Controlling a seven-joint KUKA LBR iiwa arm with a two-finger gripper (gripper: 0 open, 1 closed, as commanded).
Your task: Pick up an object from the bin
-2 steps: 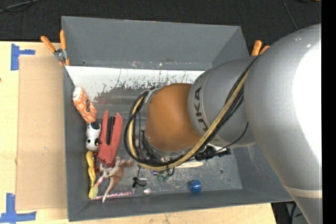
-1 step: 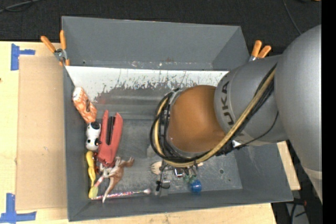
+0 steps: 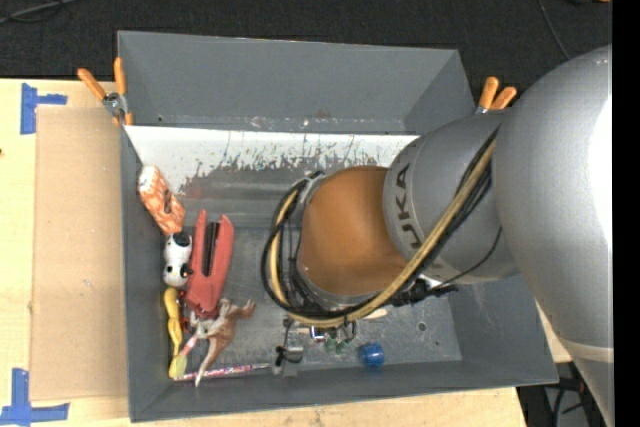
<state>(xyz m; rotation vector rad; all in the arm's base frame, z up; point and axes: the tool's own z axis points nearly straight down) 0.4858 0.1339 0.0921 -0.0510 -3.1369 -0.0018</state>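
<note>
The gripper (image 3: pixel 296 339) sits low in the lower middle of the bin (image 3: pixel 290 85), largely hidden under the arm's orange cover (image 3: pixel 340 225), so I cannot tell whether the claw is wide or narrow. Nearest it lie one small blue ball (image 3: pixel 371 355), below and a little to its right, and one green bit (image 3: pixel 340 346) between them. At the left lie one orange-and-white piece (image 3: pixel 160 200), one black-and-white toy (image 3: pixel 178 260), one red tool (image 3: pixel 210 265), one yellow piece (image 3: pixel 174 315), one brown toy animal (image 3: pixel 226 320) and one pink stick (image 3: pixel 225 371).
</note>
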